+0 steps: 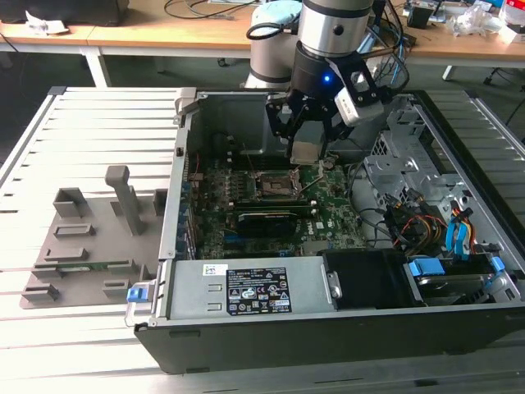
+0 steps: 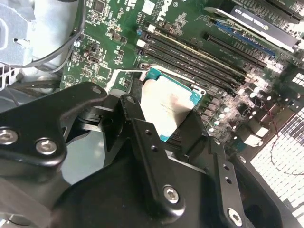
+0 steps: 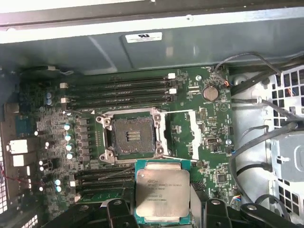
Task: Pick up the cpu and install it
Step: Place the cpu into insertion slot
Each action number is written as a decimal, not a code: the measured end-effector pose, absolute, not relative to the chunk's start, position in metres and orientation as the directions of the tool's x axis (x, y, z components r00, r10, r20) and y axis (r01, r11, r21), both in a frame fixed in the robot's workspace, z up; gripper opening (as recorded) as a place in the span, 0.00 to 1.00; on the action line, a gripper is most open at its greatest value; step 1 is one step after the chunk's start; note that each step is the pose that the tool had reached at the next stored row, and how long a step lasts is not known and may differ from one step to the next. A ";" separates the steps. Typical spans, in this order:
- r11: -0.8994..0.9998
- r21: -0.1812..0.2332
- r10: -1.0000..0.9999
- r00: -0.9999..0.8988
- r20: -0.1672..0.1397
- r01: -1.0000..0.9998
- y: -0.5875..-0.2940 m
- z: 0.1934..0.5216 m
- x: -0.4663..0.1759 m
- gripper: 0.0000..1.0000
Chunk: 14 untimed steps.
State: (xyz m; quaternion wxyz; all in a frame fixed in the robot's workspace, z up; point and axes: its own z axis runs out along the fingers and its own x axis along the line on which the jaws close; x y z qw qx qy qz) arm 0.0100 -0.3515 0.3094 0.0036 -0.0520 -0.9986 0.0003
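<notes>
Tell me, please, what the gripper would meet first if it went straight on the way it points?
Likely the motherboard: the cpu held in the gripper hangs over the edge of the open socket and its lever, so it would touch those first, though depth is unclear.

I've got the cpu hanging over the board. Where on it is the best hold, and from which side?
Its two opposite thin edges, with the fingers coming from the metal-top side. The cpu is a thin flat square, so only the edges give the gripper a pinch, as it has now. That also leaves the underside free to face the open socket.
</notes>
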 end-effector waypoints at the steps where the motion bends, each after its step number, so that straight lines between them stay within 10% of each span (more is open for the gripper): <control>1: 0.991 -0.001 0.132 -0.991 0.007 0.132 -0.352 0.309 0.010 0.55; 14: 0.949 -0.003 0.316 -0.949 0.007 0.316 -0.352 0.309 0.010 0.55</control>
